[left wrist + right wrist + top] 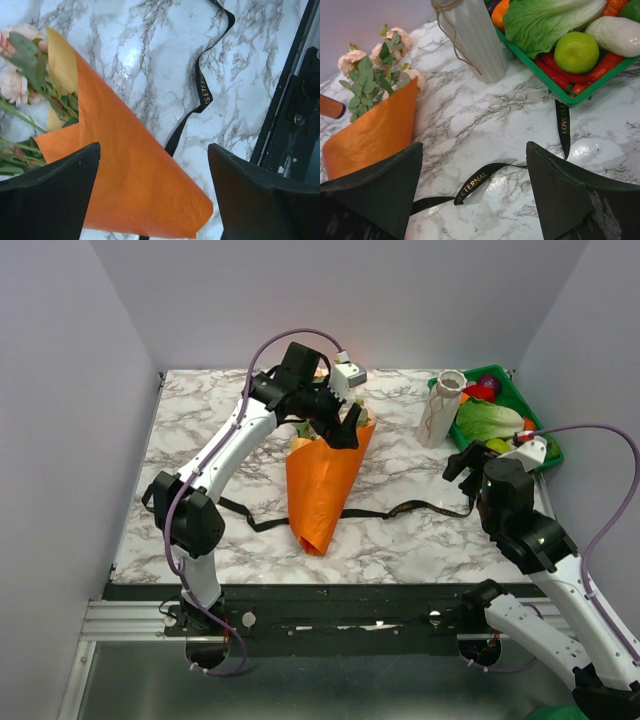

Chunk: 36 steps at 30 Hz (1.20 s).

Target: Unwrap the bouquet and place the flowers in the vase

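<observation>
Bouquet (325,475): lies on its side mid-bench (200,430), flowers (375,70) toward the far edge, cone tip toward you. The paper (135,190) is wrapped round the stems, so you can judge the unwrapping only part done. Ribbon (400,510): loose and flat on the marble, passing under the cone near its tip, with its right end reaching the tray (545,445). Left end effector (154,150): fingers wide apart, nothing between them, poised over the cone's open mouth, probably to take a paper edge. Right end effector (474,145): fingers apart, empty, hanging above the ribbon. Vase (440,410): upright at right rear, just beside the tray of vegetables, well apart from the bouquet. In your way: the paper round the stems, the ribbon pinned beneath, and the tray crowding the vase.
</observation>
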### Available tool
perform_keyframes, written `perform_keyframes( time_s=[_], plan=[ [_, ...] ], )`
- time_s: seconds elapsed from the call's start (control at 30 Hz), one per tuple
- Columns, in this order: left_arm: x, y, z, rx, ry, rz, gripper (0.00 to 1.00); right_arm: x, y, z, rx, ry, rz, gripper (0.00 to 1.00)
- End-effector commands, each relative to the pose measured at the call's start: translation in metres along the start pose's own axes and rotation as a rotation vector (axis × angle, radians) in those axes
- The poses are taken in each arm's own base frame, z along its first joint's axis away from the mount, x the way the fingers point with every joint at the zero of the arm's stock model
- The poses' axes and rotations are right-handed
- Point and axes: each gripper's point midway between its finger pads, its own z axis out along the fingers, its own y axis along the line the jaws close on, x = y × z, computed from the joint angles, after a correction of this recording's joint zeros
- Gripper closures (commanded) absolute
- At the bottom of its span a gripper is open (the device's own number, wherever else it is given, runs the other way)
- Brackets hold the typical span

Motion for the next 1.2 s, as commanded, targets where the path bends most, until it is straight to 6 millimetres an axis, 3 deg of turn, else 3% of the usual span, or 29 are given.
perform_keyframes(
  time_s=[0.0,0.2,0.37,0.77,0.87,1.17],
  plan=[
    [0.014,0.019,-0.013,-0.088,0.048,-0.03,0.01,0.001,-0.007,-0.003,0.019,-0.011,0.005,0.09],
    [0.051,0.056,-0.041,-0.13,0.024,-0.071,0.01,0.005,-0.008,-0.003,0.011,-0.006,0.005,0.08],
    [0.094,0.073,-0.028,-0.073,0.097,-0.054,0.01,0.008,-0.008,-0.002,0.013,-0.001,0.003,0.08],
    [0.107,0.09,-0.001,-0.008,0.119,-0.091,0.09,0.007,-0.012,-0.002,0.028,-0.006,0.002,0.08],
    [0.114,0.091,0.001,0.0,0.137,-0.09,0.13,0.007,-0.012,-0.002,0.031,-0.007,0.004,0.08],
    [0.119,0.083,-0.004,0.017,0.158,-0.093,0.52,0.0,-0.009,-0.003,0.029,-0.018,0.019,0.08]
  ],
)
